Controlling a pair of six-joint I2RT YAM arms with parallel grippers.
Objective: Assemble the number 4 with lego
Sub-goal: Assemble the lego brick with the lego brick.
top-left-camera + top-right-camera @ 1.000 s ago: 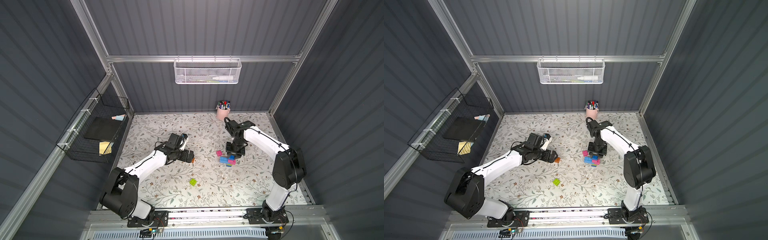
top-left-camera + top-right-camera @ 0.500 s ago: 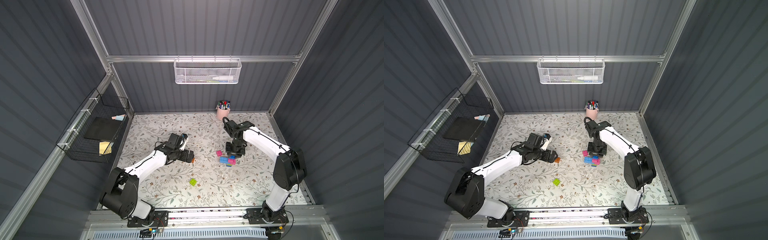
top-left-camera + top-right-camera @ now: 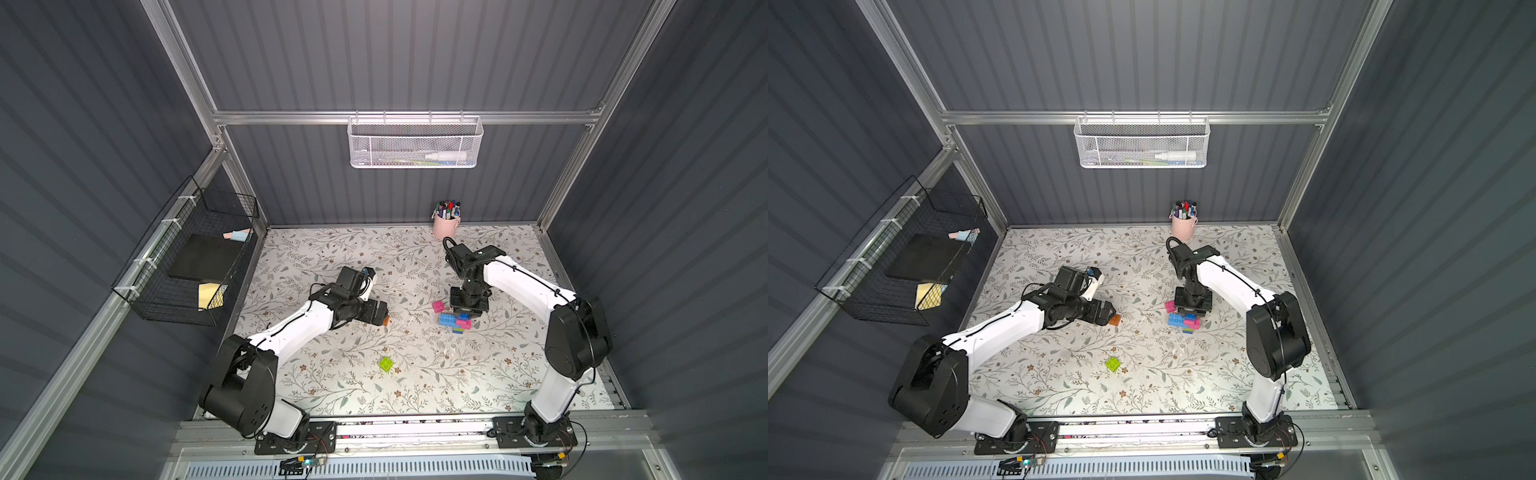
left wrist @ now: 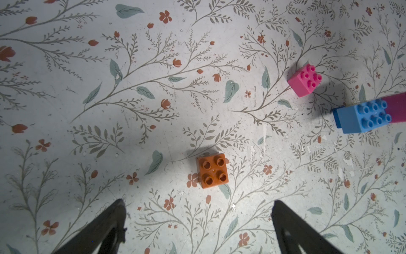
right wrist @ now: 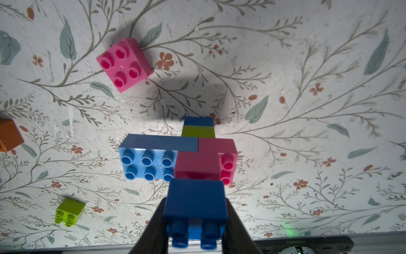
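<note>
**Two grippers, one brick in hand**

Right gripper (image 5: 195, 220) pinches a blue brick (image 5: 195, 202). The part-built number 4 (image 5: 175, 154) stands upright just beyond its tips. Left gripper (image 4: 198, 203) has its jaws spread wide, with an orange brick (image 4: 212, 170) just ahead of the gap, untouched.

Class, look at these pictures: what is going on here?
The right gripper is shut on a dark blue brick, held at the part-built figure of light-blue, pink, green and blue bricks. The left gripper hangs open above an orange brick. A pink brick and a green brick lie loose.
</note>
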